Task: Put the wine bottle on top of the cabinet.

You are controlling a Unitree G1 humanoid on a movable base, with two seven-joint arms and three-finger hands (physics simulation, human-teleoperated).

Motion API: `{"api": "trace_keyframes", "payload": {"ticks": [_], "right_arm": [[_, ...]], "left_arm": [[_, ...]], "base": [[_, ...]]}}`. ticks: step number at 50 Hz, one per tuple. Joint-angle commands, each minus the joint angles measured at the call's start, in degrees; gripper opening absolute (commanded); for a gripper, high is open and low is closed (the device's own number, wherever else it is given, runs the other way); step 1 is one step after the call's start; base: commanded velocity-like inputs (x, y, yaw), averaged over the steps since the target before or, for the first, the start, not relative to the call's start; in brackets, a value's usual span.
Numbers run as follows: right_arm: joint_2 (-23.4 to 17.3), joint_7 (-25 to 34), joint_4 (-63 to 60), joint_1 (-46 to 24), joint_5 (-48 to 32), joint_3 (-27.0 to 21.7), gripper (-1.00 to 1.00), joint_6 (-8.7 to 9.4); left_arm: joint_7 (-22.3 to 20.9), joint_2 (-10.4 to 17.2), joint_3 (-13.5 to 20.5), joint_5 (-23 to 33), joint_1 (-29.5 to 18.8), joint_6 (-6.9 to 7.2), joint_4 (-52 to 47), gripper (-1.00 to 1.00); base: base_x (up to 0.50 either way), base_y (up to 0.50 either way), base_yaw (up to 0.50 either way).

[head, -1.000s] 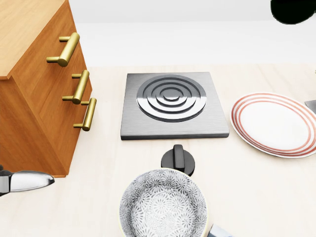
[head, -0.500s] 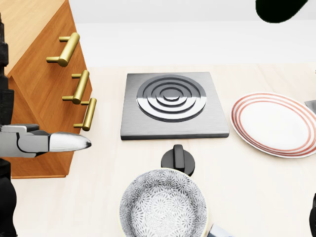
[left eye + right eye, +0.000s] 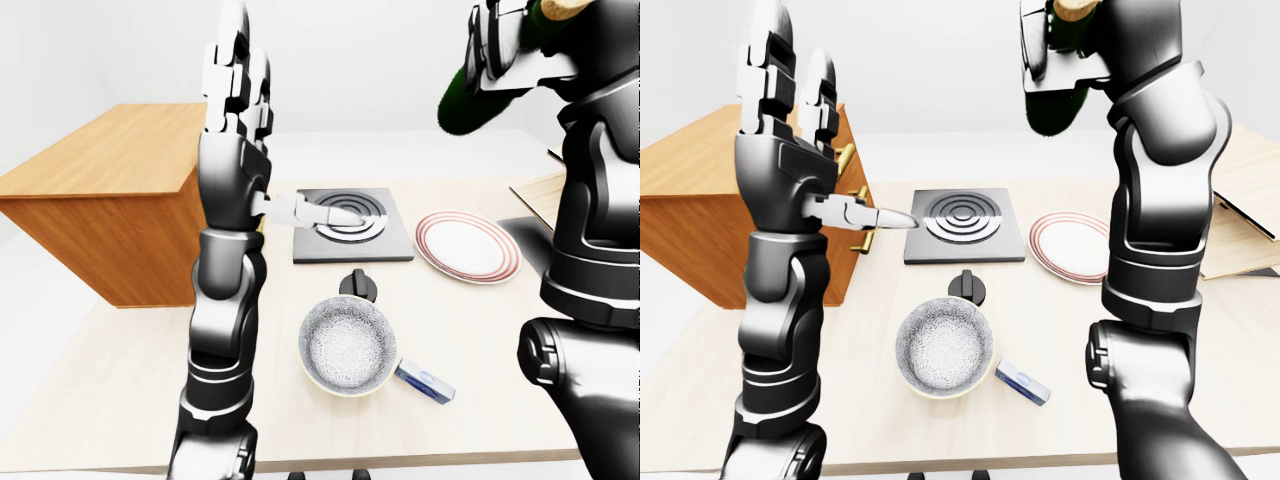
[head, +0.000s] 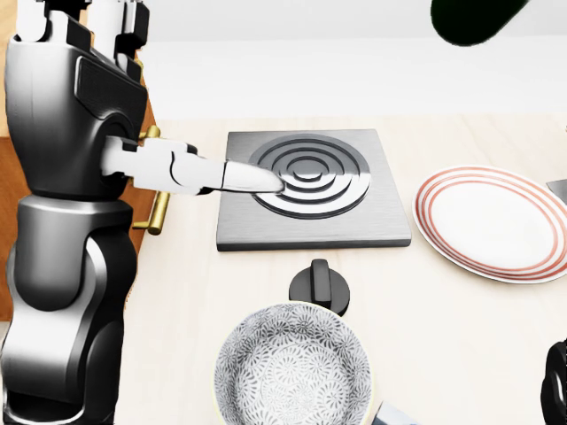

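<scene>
Left hand: raised upright beside the wooden cabinet, fingers spread, holding nothing. Right hand: high at the right-eye view's top, fingers clamped round the dark green wine bottle. Tabletop, near to far: patterned bowl, black knob, striped plate, hotplate.

A dark green wine bottle, an orange-brown wooden cabinet with brass handles, a red-ringed white plate and a grey-speckled bowl are seen.
</scene>
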Motion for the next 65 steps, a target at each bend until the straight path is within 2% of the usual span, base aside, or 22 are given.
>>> {"api": "trace_keyframes", "payload": {"ticks": [1,13,25,38,49,58,60,65], "right_arm": [[1.57,1.63,-0.08,-1.15,1.40,-0.97,-1.00,-0.01],[2.27,1.12,0.99,-2.24,1.76,-0.72,-1.00,-0.01],[3.34,-0.09,-0.54,-0.62,3.02,-0.71,-1.00,-0.01],[4.93,-0.73,-2.56,1.35,3.68,-0.08,-1.00,-0.01],[4.90,-0.72,-5.91,3.68,4.18,-0.82,-1.00,-0.01],[5.05,-0.76,-5.18,3.18,4.03,-0.42,-1.00,-0.01],[5.31,-0.93,-5.54,3.78,3.99,-0.32,-1.00,-0.01],[5.56,-1.05,-5.98,4.31,3.96,-0.21,-1.00,-0.01]], "left_arm": [[-0.68,-3.99,-3.10,5.09,-3.09,0.00,7.02,1.00],[0.64,-6.85,-3.05,5.53,-7.57,0.00,20.52,1.00],[4.37,-8.79,-2.62,6.93,-14.75,0.00,41.55,1.00],[7.29,-11.31,-2.41,7.28,-21.47,0.00,51.82,1.00],[7.73,-13.69,-3.77,8.30,-21.70,0.00,50.26,1.00],[7.12,-13.85,-3.64,9.07,-23.48,0.00,51.93,1.00],[7.03,-13.23,-2.16,7.78,-26.15,0.00,54.54,1.00],[7.81,-12.26,-1.23,6.55,-29.91,0.00,59.84,1.00]], "base": [[0.00,0.00,0.00],[0.00,0.00,0.00],[0.00,0.00,0.00],[0.00,0.00,0.00],[0.00,0.00,0.00],[0.00,0.00,0.00],[0.00,0.00,0.00],[0.00,0.00,0.00]]}}
